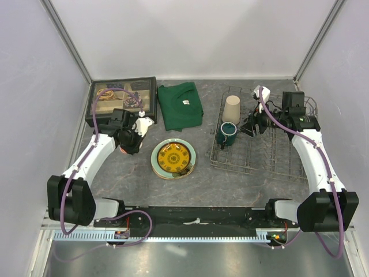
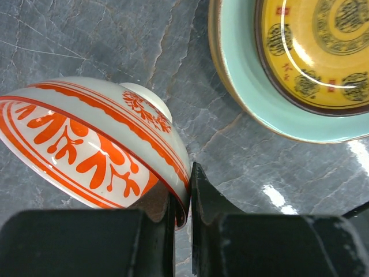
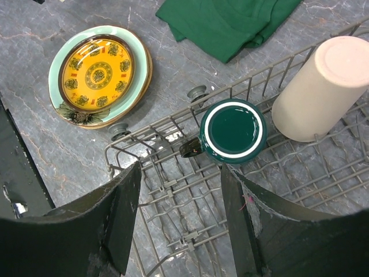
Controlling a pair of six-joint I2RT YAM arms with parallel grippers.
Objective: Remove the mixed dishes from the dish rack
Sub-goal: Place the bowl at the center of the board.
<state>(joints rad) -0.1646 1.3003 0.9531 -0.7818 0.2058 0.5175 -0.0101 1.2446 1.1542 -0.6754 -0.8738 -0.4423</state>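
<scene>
Toward the left edge of the table (image 1: pixel 115 173), the left gripper (image 2: pixel 183 196) is clamped on the rim of the red-and-white bowl (image 2: pixel 86 144), tilted beside the pale green plate (image 2: pixel 248 86); better to level it before releasing. The right gripper (image 3: pixel 180 173), jaws apart, hangs over the dish rack (image 1: pixel 253 161) near the dark green mug (image 3: pixel 232 130).

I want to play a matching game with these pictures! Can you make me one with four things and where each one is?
Things:
1. red-and-white bowl
2. yellow plate
3. beige tumbler
4. green cloth

Places:
A. standing in the wire rack
B. folded beside the black tray
C. pinched by its rim in the left gripper
D. lying on the pale green plate

Pairs: 1-C, 2-D, 3-A, 4-B
</scene>
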